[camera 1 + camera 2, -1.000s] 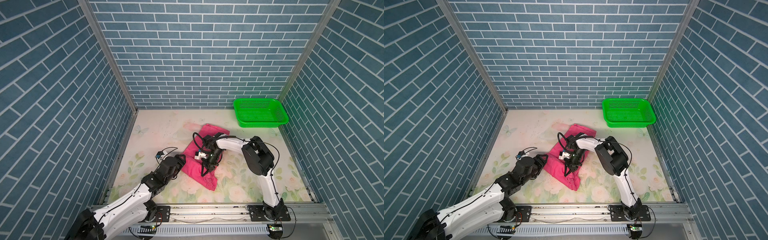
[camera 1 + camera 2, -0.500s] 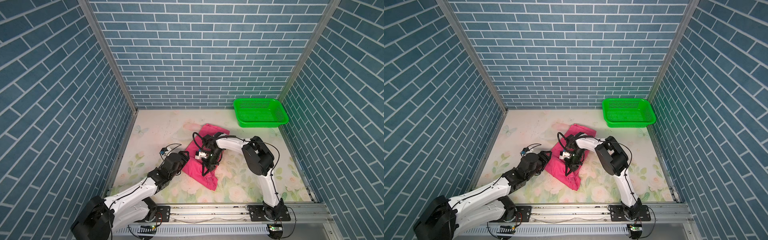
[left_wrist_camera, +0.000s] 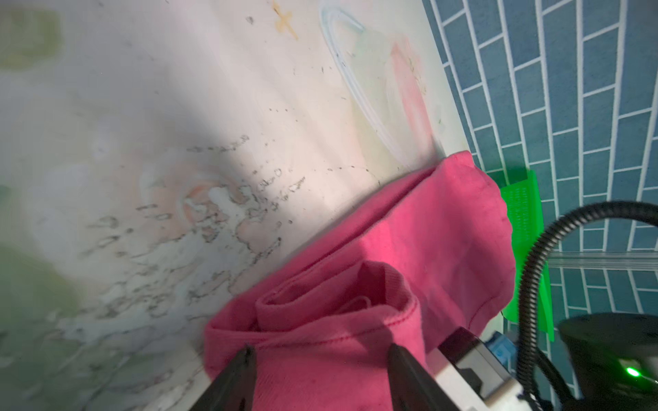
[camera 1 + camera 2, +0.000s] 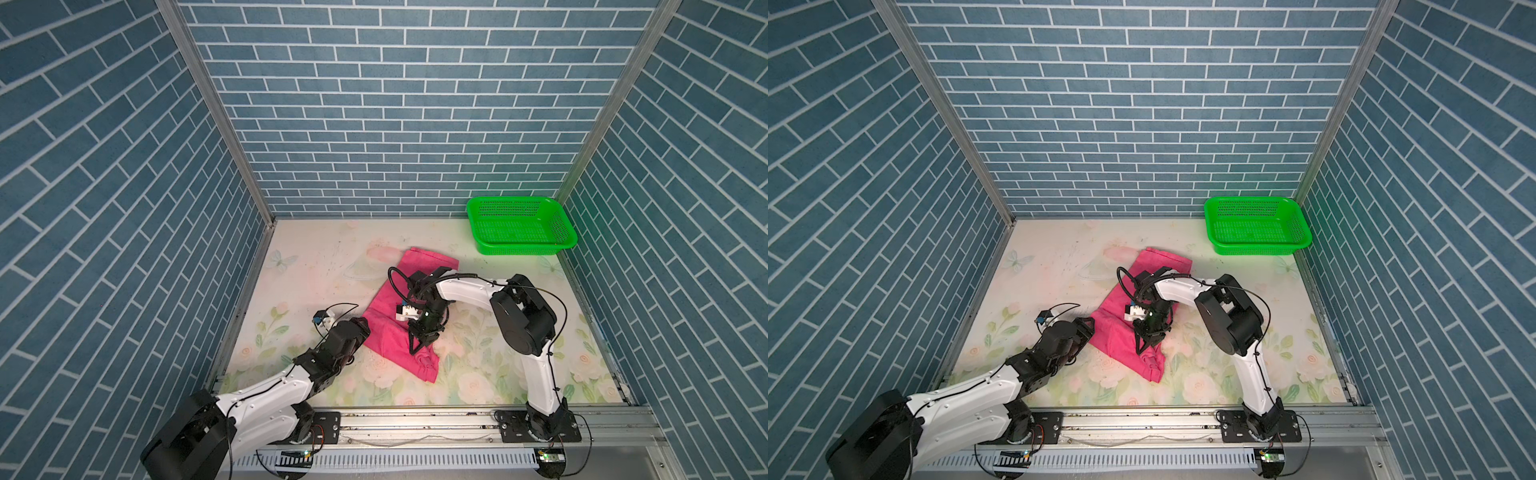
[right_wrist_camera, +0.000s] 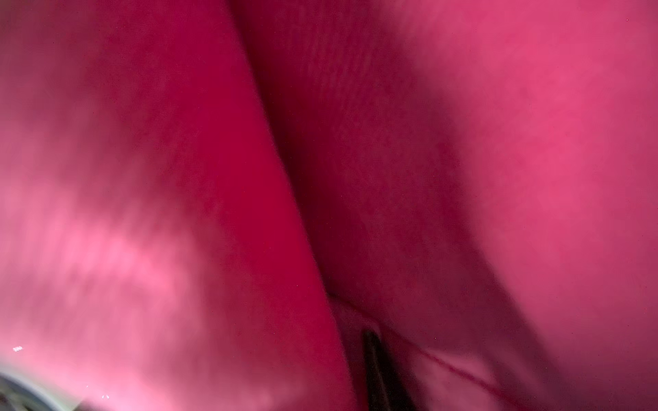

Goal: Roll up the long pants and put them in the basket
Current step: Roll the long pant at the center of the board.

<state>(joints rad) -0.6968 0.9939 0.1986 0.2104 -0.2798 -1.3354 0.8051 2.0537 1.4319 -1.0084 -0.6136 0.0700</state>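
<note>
One pair of long pants (image 4: 386, 336) (image 4: 1113, 332) lies near the middle of the floral table (image 4: 316, 266). It is bright magenta-pink soft cloth, folded into a thick band, and in both top views the band runs from about 12 o'clock down to about 5 o'clock. The far end lies flat with a straight edge. The near end is bunched and creased. In the left wrist view the long pants (image 3: 409, 242) show a stitched hem curled over in a loose fold at the edge nearest the camera. In the right wrist view the long pants (image 5: 498, 142) fill the whole picture, blurred, with one deep crease down the middle.

Counted from largest to smallest:
- Three blue brick-patterned walls (image 4: 395, 104) stand round the one table.
- Two white and black arms reach in from the 6 o'clock rail.
- One green mesh basket (image 4: 519, 249) (image 4: 1258, 249) sits in the 2 o'clock corner, well apart from the cloth. A strip of it (image 3: 523, 213) shows in the left wrist view.
- Two grippers work at the cloth.

The left gripper (image 4: 365, 326) (image 4: 1090, 324) (image 3: 322, 352) is at the band's 8 o'clock edge. Its two fingers (image 3: 245, 359) stand apart, with the pink fold between them.

The right gripper (image 4: 420, 347) (image 4: 1147, 345) points down onto the bunched near part of the pants. Only one dark finger (image 5: 374, 359) shows in its wrist view, against the cloth. I cannot tell whether its fingers are apart or together.
</note>
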